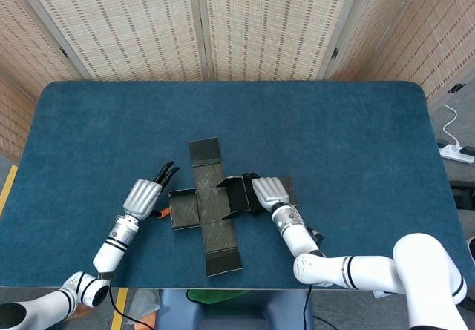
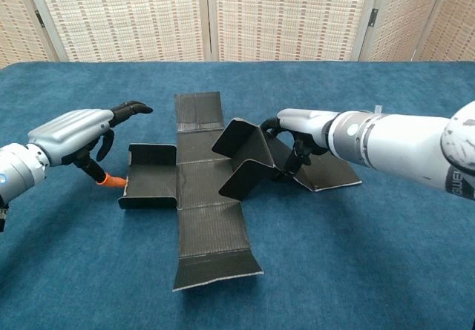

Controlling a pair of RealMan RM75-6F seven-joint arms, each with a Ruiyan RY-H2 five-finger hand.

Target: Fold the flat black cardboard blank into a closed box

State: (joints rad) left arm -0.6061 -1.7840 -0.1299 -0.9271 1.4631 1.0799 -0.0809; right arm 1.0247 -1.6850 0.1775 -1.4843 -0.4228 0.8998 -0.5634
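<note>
The black cardboard blank lies cross-shaped on the blue table, its long arm running near to far. Its left flap is bent up at the edges. The right panel stands raised and folded. My right hand grips that right panel at its fold, with the fingers curled over the card. My left hand hovers just left of the left flap with its fingers apart and holds nothing. Its orange thumb tip is close to the flap's edge.
The blue cloth table stretches wide to the left and right of the blank. Woven screens stand behind the far edge. A white power strip lies on the floor to the right.
</note>
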